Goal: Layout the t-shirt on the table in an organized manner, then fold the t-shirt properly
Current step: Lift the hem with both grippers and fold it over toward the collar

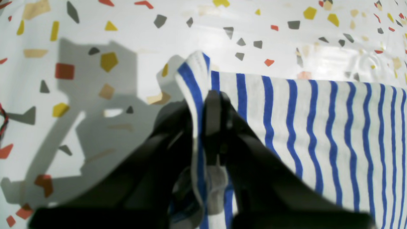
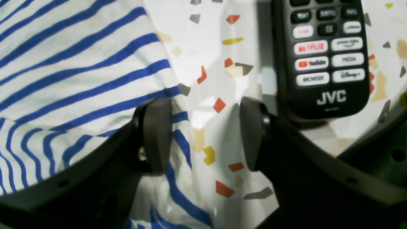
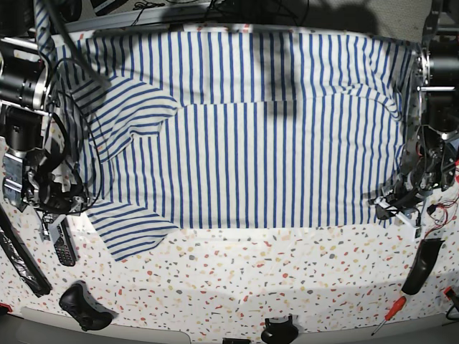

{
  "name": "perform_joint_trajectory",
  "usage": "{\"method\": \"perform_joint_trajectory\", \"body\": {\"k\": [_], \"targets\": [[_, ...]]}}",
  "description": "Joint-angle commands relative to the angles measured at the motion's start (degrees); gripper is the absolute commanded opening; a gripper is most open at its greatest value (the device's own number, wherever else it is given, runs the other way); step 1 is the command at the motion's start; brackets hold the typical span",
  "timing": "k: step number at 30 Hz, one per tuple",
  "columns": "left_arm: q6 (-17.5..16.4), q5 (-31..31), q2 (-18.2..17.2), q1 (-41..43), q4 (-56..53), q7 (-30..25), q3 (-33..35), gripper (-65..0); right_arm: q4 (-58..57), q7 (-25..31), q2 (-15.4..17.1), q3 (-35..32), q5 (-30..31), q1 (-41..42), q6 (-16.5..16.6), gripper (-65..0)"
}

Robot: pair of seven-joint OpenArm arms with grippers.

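Note:
The white, blue-striped t-shirt [image 3: 258,129] lies spread wide over the speckled table [image 3: 251,272], with one sleeve folded inward at the left. At the shirt's lower right corner, my left gripper [image 3: 389,204] is shut on the cloth. In the left wrist view the jaws [image 1: 206,98] pinch a raised fold of the t-shirt's [image 1: 318,127] edge just above the table [image 1: 222,31]. My right gripper [image 2: 203,133] stands open low over the table [image 2: 206,47]. Its left finger [image 2: 157,133] overlaps the t-shirt's [image 2: 63,70] edge, and nothing is held.
A black JVC remote [image 2: 324,57] lies just beside my right gripper's other finger, also visible in the base view as the remote [image 3: 63,244]. Near the front edge lie a black controller [image 3: 86,304], a red screwdriver [image 3: 387,312] and a black case [image 3: 423,265].

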Motion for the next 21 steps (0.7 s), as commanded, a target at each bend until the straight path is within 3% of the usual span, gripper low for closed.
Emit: {"method": "perform_joint_trajectory", "body": {"k": [1, 6, 10, 16, 21], "targets": [[-0.2, -0.1, -0.8, -1.5, 0.7, -0.2, 0.0, -65.0, 0.6, -0.3, 0.6, 0.2, 0.2, 0.8, 0.3, -32.3], [-0.2, -0.1, -0.8, -1.5, 0.7, -0.2, 0.0, -65.0, 0.6, -1.3, 0.1, 0.2, 0.4, 0.0, 2.7, -45.0], [-0.2, -0.1, -0.8, -1.5, 0.7, -0.2, 0.0, -65.0, 0.6, -1.3, 0.0, 0.2, 4.0, 0.3, 3.5, -64.6], [-0.2, 0.6, -0.8, -2.6, 0.7, -0.3, 0.0, -65.0, 0.6, -1.2, 0.0, 0.2, 4.7, 2.4, 3.5, -65.0], [-0.2, 10.1, -0.7, -5.8, 0.7, -0.2, 0.0, -65.0, 0.6, -1.2, 0.0, 0.2, 4.7, 5.8, 3.5, -65.0]]}}
